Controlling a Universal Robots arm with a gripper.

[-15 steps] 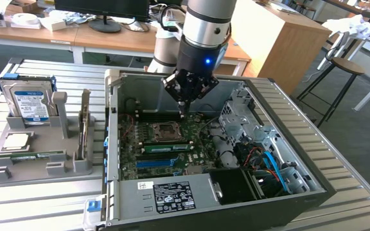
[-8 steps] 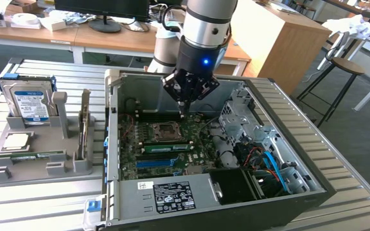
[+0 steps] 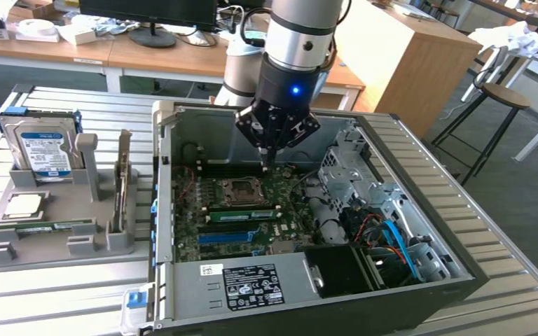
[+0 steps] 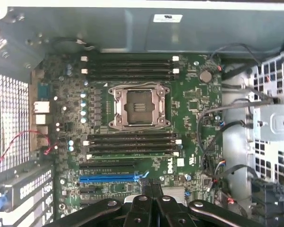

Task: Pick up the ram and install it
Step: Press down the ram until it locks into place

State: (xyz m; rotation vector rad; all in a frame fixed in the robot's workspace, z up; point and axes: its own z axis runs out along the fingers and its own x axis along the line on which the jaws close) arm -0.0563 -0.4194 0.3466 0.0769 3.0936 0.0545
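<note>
One ram (image 3: 242, 214) is seated near the motherboard (image 3: 250, 241) centre; the gripper (image 3: 267, 166), jaws together above, could be driven into components.

My gripper (image 3: 267, 166) hangs inside the open computer case (image 3: 437, 231), above the motherboard (image 3: 241, 217). On the exterior view's left, a holder tray (image 3: 54, 241) on the table (image 3: 54, 294) carries the hard drive (image 3: 45, 150)
</note>
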